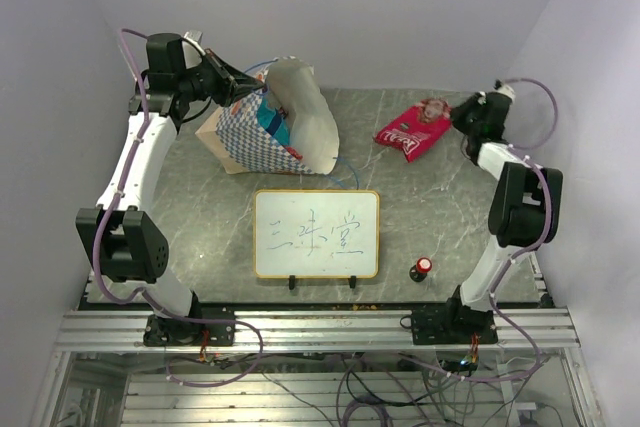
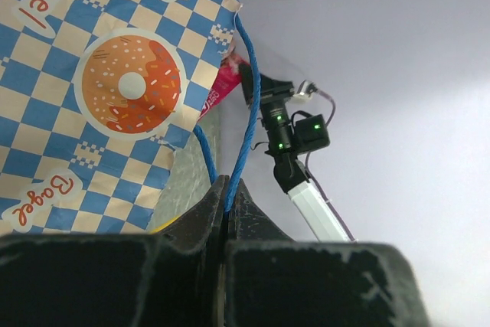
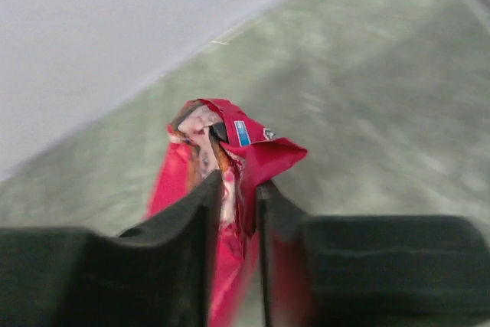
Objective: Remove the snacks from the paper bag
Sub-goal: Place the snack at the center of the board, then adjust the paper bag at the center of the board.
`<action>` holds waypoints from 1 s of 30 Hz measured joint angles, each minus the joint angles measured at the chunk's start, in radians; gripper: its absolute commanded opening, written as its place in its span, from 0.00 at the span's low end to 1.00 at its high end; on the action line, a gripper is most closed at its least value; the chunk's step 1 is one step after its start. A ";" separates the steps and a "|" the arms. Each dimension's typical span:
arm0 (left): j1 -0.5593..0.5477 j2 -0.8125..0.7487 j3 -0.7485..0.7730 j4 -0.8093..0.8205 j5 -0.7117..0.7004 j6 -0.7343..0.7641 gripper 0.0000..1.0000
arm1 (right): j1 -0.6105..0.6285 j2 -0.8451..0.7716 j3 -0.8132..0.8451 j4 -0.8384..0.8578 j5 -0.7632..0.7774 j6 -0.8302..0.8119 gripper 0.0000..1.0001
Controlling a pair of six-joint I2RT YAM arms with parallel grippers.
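One snack [image 1: 412, 131] is out, gripped by your right tool [image 3: 239, 183]; left tool [image 2: 227, 187] pinches the paper bag's [image 1: 262, 137] cord [image 2: 246, 97], more probably inside.

A tall tan kraft paper bag [image 1: 300, 117] is tipped over at the far left of the worktop. Its blue-and-white checkered band, printed with an orange doughnut, faces the near side. One thin blue cord handle [image 2: 245, 105] is pinched in the left gripper [image 2: 228, 185], and the second cord handle [image 1: 345, 169] trails on the worktop. Well to the right lies a shiny red snack packet [image 1: 412, 130] with a face picture. Its far end is clamped in the right gripper [image 3: 239, 183].
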 measured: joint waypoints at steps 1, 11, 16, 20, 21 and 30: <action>0.000 0.000 0.001 -0.003 0.000 0.003 0.07 | -0.038 0.003 -0.034 0.000 0.008 -0.011 0.40; 0.000 0.008 0.019 -0.024 0.000 0.027 0.07 | -0.126 -0.188 -0.247 -0.186 0.061 -0.245 0.59; 0.000 0.051 0.096 -0.046 0.000 0.052 0.07 | -0.021 -0.296 -0.231 -0.284 0.041 -0.259 0.73; 0.000 0.062 0.108 -0.048 0.000 0.055 0.07 | 0.121 -0.327 -0.182 -0.349 0.015 -0.266 0.73; 0.000 0.063 0.108 -0.048 0.000 0.055 0.07 | 0.150 -0.330 -0.170 -0.358 -0.005 -0.266 0.73; 0.000 0.080 0.135 -0.049 0.000 0.055 0.07 | 0.392 -0.229 -0.092 -0.324 -0.241 -0.247 0.78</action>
